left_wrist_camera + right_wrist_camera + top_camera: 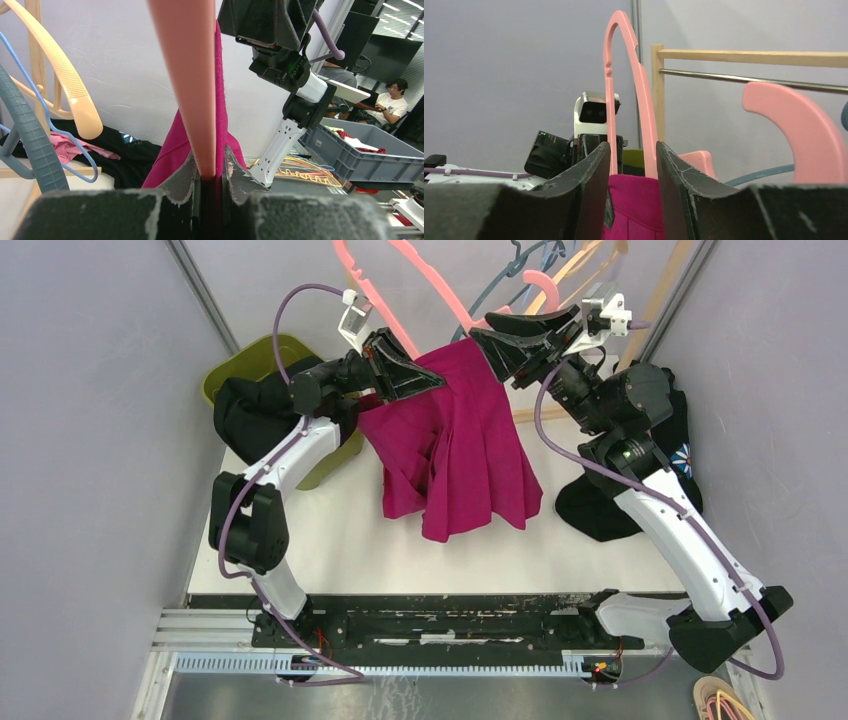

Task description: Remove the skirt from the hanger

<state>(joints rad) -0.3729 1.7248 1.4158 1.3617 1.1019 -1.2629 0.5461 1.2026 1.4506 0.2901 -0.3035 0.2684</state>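
One skirt (465, 445): magenta and pleated, still on its hanger. Its top is strung between the two grippers and its hem spreads toward the near side over the middle of the table.
Hangers: we count four near ones in the left wrist view. They are the pink hanger (192, 75) carrying the skirt, a beige hanger (67, 82), a ribbed grey-blue hanger (30, 145) and a thin blue wire hanger (55, 132).
Left gripper (209, 172): the fingers are closed tight on the pink bar, with skirt cloth pressed alongside it.
Right gripper (632, 150): the fingers stand a little apart and the skirt's top edge fills the gap, with the pink arms rising beyond. We cannot tell whether the pads pinch the cloth.
Dark clothes: two heaps, one (250, 415) over the bin at the far left and one (610, 505) beside the right arm (a flower print shows on it).
Bin (262, 350): one, olive green, at the table's far left corner.
Rack: one wooden frame (754, 57) with one metal rod (749, 80) under its top bar.
Open room: we see bare white table (400, 560) between the hem and the near edge, and grey walls (90, 490) closing in on both sides.
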